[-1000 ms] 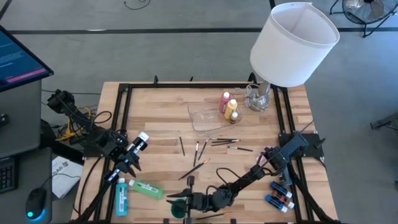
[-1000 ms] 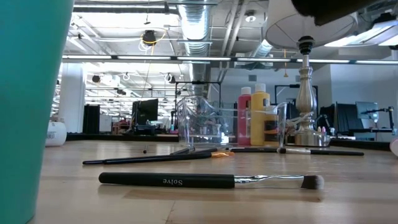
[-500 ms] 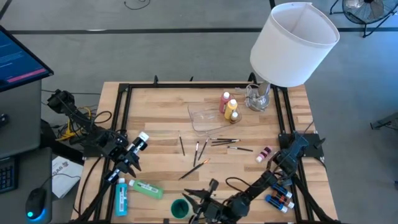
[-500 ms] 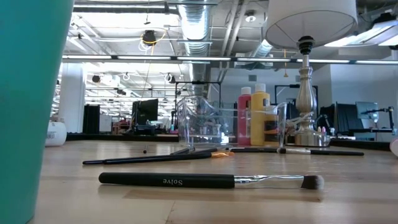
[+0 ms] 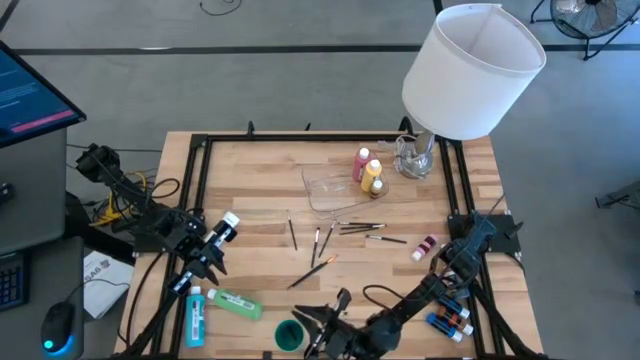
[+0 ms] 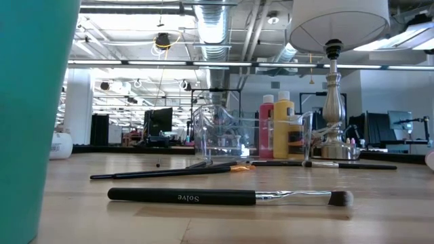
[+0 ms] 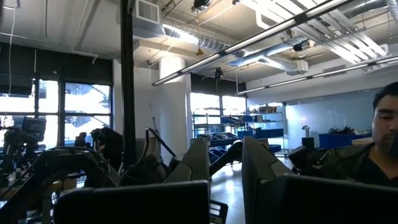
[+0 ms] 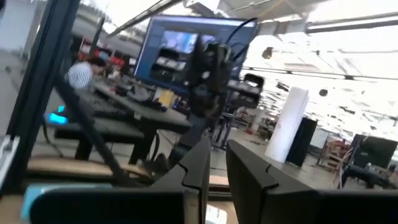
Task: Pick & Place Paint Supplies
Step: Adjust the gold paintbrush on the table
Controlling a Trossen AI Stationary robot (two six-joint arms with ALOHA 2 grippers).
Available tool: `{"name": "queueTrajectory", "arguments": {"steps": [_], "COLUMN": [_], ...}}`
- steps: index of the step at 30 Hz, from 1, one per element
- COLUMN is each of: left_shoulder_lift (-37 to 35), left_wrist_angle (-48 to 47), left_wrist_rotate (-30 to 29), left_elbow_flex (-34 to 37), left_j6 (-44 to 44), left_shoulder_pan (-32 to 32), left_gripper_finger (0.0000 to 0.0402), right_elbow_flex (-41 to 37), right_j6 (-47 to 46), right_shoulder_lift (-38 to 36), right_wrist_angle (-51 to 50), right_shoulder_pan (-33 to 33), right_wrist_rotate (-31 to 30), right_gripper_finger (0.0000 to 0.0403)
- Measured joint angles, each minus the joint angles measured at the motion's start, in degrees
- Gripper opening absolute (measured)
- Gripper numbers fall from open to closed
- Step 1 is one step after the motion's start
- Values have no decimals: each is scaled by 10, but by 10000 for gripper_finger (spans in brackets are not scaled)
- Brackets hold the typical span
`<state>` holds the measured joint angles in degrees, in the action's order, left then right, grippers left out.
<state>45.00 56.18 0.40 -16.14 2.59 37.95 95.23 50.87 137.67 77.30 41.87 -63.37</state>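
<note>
At the tabletop's (image 5: 250, 160) near edge the right end effector (image 5: 318, 325) hovers beside a green cup (image 5: 289, 335), fingers narrow, holding nothing visible; the left end effector (image 5: 222, 228) rests shut at the left; brushes (image 5: 318, 240) lie mid-table; pink and yellow bottles (image 5: 367, 171) stand beyond.

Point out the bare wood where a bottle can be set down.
Free: the far-left stretch between the table frame and the clear tray, and the patch between the single brush and the left pincer. Crowded: the brush cluster mid-table and the near edge around the right pincer.
</note>
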Motion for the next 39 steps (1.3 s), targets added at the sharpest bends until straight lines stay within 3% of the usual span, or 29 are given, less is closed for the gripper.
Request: {"name": "queueTrajectory", "arguments": {"steps": [4,15,24,32,39], "left_shoulder_lift": [0,0,0,0,0], "left_wrist_angle": [0,0,2,0,0], "left_wrist_rotate": [0,0,0,0,0], "left_elbow_flex": [0,0,0,0,0], "left_j6": [0,0,0,0,0], "left_shoulder_pan": [0,0,0,0,0], "left_gripper_finger": [1,1,1,1,1], "right_elbow_flex": [0,0,0,-1,-29], "right_j6": [-11,-60,-248,-367,-390], "right_shoulder_lift": [1,-2,-32,-86,-100], "right_wrist_angle": [-39,-11,-232,-443,-454], "right_shoulder_pan": [2,12,-12,-23,-26], "right_wrist_rotate": [-5,14,98,164,172], "right_gripper_finger": [44,32,2,8,13]}}
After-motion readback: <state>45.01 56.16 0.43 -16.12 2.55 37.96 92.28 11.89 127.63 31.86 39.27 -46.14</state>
